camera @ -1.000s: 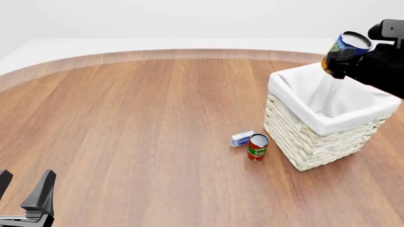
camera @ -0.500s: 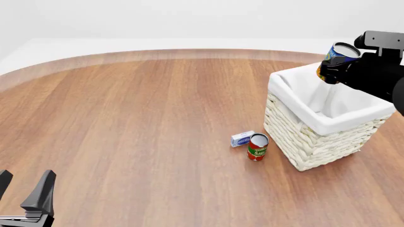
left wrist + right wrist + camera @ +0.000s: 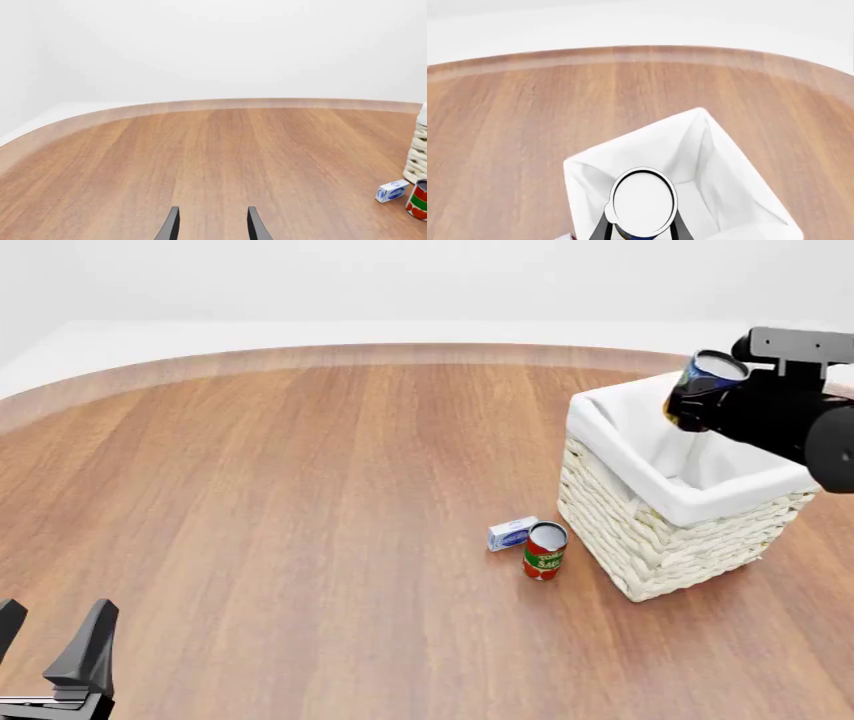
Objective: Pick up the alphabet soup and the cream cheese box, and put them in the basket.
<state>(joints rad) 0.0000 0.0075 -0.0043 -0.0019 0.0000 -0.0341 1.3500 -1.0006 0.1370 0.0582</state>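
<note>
Right pincer (image 3: 714, 405) clamped on the alphabet soup (image 3: 699, 388), tilted above the basket (image 3: 667, 540). Left pincer (image 3: 54, 640) apart, empty, low over the tabletop (image 3: 267, 490). Cream cheese box (image 3: 513, 533) lying just beside the red and green can (image 3: 545, 551), near the basket.

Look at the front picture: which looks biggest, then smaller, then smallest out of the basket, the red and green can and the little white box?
1. The basket is by far the biggest.
2. The red and green can.
3. The little white box looks slightly smaller than the can.
</note>
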